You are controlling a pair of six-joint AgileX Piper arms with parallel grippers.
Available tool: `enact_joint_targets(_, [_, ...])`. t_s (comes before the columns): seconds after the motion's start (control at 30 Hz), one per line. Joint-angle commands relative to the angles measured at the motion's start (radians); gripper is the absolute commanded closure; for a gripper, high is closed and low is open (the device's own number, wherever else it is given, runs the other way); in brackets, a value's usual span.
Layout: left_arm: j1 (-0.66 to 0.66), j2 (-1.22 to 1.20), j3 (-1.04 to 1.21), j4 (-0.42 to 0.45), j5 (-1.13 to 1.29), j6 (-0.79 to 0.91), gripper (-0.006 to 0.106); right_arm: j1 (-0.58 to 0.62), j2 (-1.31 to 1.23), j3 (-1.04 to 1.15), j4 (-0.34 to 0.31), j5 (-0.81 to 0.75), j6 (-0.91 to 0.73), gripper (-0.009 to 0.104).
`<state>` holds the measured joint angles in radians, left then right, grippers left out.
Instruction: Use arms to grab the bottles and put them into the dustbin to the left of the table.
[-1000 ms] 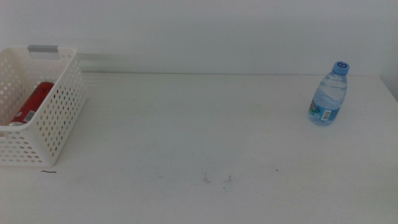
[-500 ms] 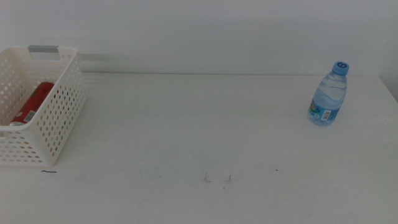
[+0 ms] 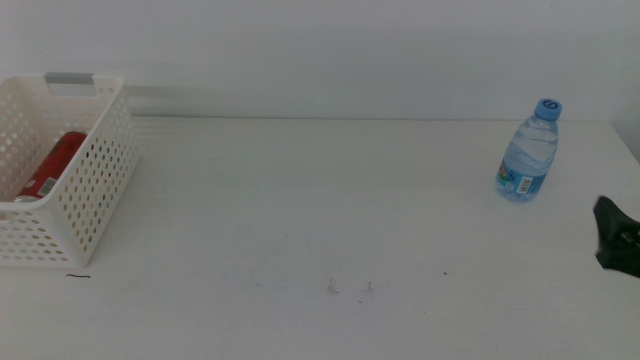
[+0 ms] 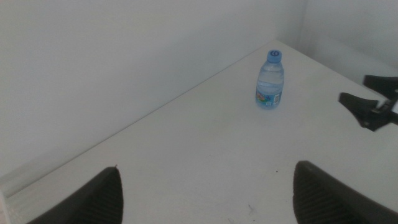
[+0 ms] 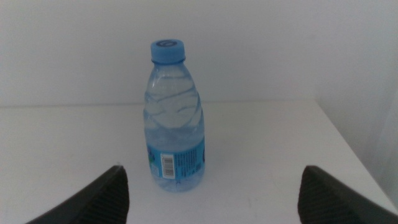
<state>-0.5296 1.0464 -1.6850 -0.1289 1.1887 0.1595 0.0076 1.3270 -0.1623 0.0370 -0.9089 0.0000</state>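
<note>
The water bottle [image 3: 528,150] stands upright w/ its blue cap on, at the far right of the surface [image 3: 320,200], well apart from the dustbin [image 3: 95,190] at the far left edge. The red soda can [image 3: 50,166] already lies inside the dustbin; no yellow tea bottle shows in any view, so can't say where it is. The right end effector [image 3: 618,238] shows at the right edge of the middle view, near the bottle but not touching it, on the camera side of it. In the right wrist view its jaws are spread wide w/ nothing between them & the bottle sits centred ahead. The left end effector [image 4: 205,193] is out of the middle view, jaws also wide & empty, facing across the surface toward the bottle from a long way off. Step in hand, by my read: approach for the grasp on the last visible bottle. Next move likely calls for the right arm to advance straight until the jaws bracket the bottle's body around label height, then close, w/o nudging it, since it is light & could tip.
</note>
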Motion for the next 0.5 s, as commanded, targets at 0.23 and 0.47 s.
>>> enact_joint_targets(0.23, [-0.008,-0.005,-0.003,0.002,-0.005,-0.007,0.007,-0.008,0.323,-0.157,-0.001,-0.107,0.019,0.002])
enact_joint_targets(0.47, [-0.008,-0.005,-0.003,0.002,-0.005,-0.007,0.007,-0.008,0.455,-0.286,-0.037,-0.097,0.015,0.002])
